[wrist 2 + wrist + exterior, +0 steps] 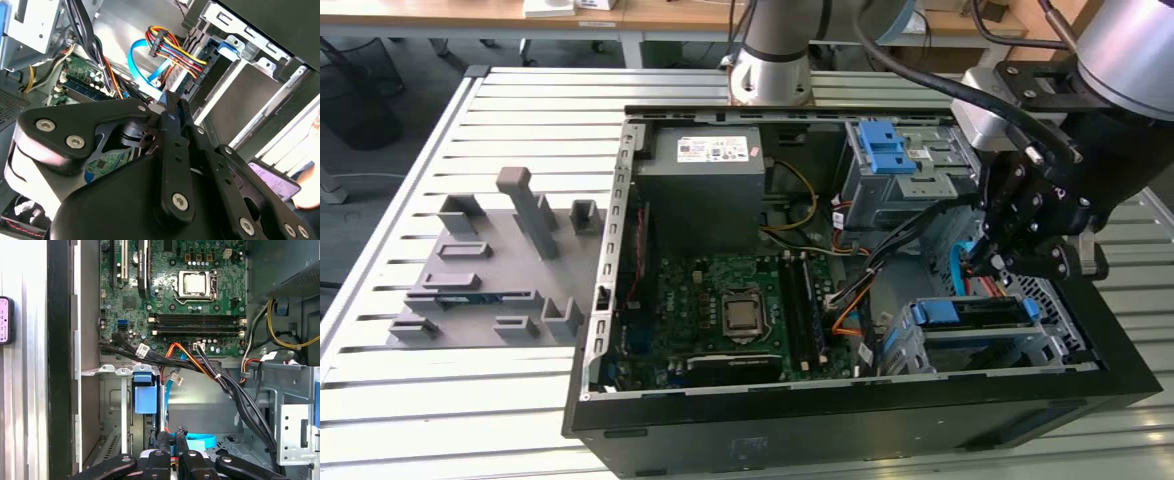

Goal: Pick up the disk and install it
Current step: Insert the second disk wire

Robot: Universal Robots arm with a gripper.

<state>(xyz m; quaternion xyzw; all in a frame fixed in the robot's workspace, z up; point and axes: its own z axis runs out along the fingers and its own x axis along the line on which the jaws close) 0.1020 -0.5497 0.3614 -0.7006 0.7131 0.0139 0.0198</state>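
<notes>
The disk (974,313) lies flat in the metal drive bay (1051,352) at the front corner of the open computer case, on the exterior view's right. Its blue rail frame (144,396) shows in both wrist views (221,50). A bundle of coloured power wires (172,50) and a flat blue data cable (139,67) run to the end of the disk. My gripper (994,268) hangs just above the bay, shut, with its tips (174,101) by those connectors and the blue cable (197,441). The blue cable's connector seems to be held between its fingertips (163,434).
Inside the case are the grey power-supply box (707,175), a light-blue latch (887,150) on the upper drive cage and the green motherboard (720,310). Black cables (220,380) cross the middle. A grey fixture with upright blocks (494,260) stands on the slatted table at the exterior view's left.
</notes>
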